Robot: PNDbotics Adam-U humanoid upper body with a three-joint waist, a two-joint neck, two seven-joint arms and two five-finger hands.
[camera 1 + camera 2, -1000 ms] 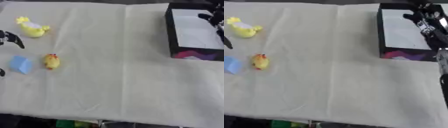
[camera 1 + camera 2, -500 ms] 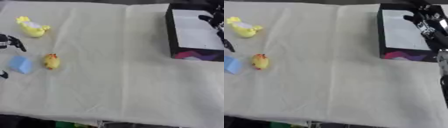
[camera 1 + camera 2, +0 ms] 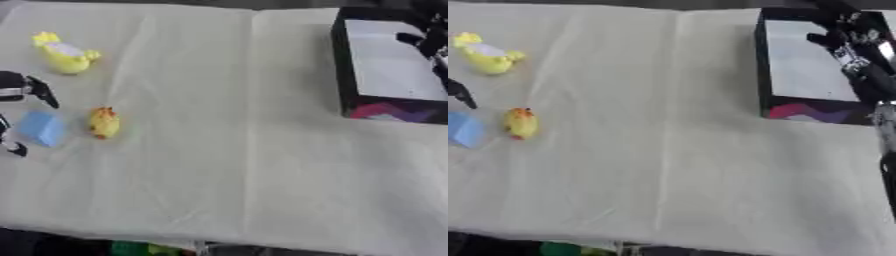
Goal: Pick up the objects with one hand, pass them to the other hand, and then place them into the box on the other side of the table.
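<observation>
At the left of the cloth lie a light blue block (image 3: 41, 128), a small yellow-orange duck (image 3: 103, 122) beside it, and a larger yellow toy (image 3: 65, 54) farther back. My left hand (image 3: 21, 87) comes in at the left edge, open, its fingers spread on either side of the blue block without holding it. At the right stands the black box (image 3: 759, 70) with a pale inside. My right hand (image 3: 852, 52) hangs over the box, fingers relaxed, holding nothing.
A cream cloth (image 3: 236, 150) covers the table. Its front edge runs along the bottom of the view, with something green (image 3: 131, 248) below it. The wide stretch between the toys and the box holds nothing.
My left hand has slid down, closer round the blue block. The right hand stays over the box.
</observation>
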